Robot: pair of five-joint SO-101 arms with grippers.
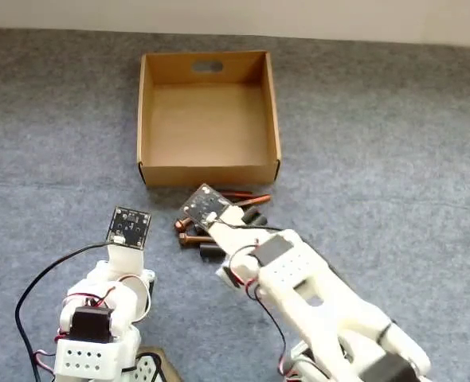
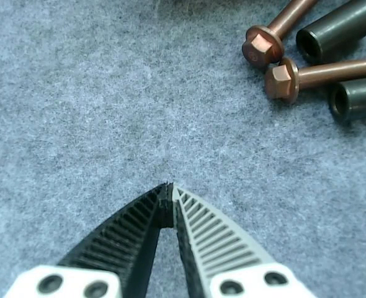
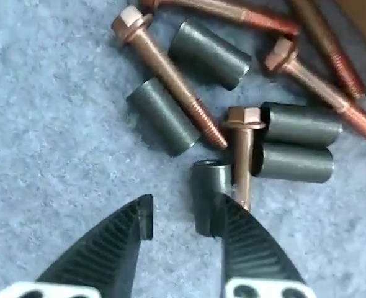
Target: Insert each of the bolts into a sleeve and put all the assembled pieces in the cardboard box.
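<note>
While my left claw (image 2: 170,189) hangs closed over the bare grey counter (image 2: 77,112), its ribbed tips pressed together on nothing, two copper-coloured bolts (image 2: 282,81) and two dark sleeves (image 2: 341,31) lie near it, well clear of its tips, each cut off by the edge so I cannot see how long they run. Farther along, the cardboard box (image 1: 143,119) stands open and holds nothing. The pile (image 1: 207,231) of parts lies on the counter just in front of its near wall; from above my right arm covers much of that pile, so I cannot count it there. Over the pile my right claw (image 3: 184,211) is open and gripping nothing, with one sleeve (image 3: 209,186) lying between its fingers, close against one and partly hidden behind it; whether they touch I cannot tell. A bolt (image 3: 242,146) lies alongside that sleeve, and none of the bolts I can see is inside a sleeve. I judge these parts to be steel: stiff, heavy for their bulk, smooth and round, so they should roll on the counter and could slip or pivot under a weak pinch. A sleeve I would take across its barrel at mid-length, leaving both mouths free. A bolt I would take on the shank just below the flanged head, leaving the threaded end bare. Several bolts run out of view, so their full number is unknown to me.
</note>
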